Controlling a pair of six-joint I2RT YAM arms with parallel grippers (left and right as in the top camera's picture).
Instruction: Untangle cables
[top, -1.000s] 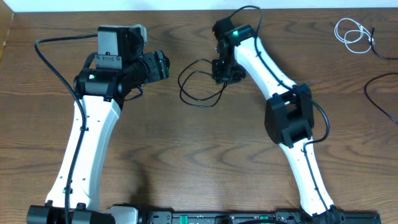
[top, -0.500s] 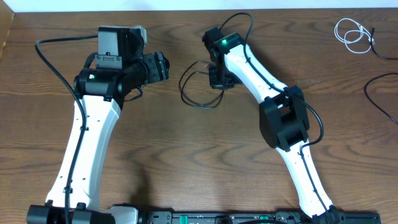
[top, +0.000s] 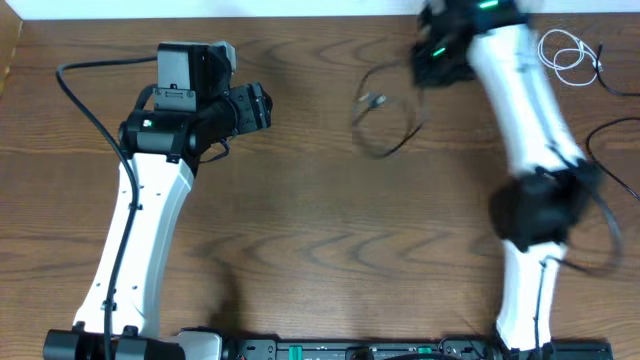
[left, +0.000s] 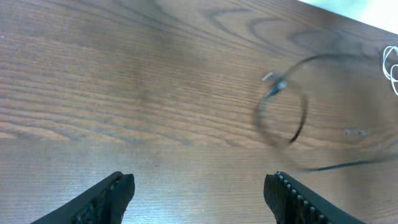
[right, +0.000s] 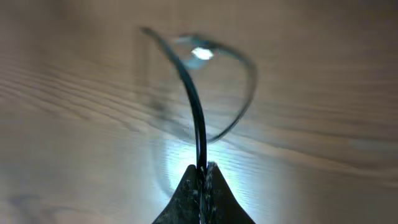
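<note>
Pinch on black cable (right: 199, 130) plain only from right wrist camera.

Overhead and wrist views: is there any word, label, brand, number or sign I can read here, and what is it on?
None can be read.
On the left arm: no lettering shows.
On the right arm: blurred, only green lights.
On the bar at the near table edge: green marks, too small to read.
On the black cable and the white cable: no tags show.
</note>
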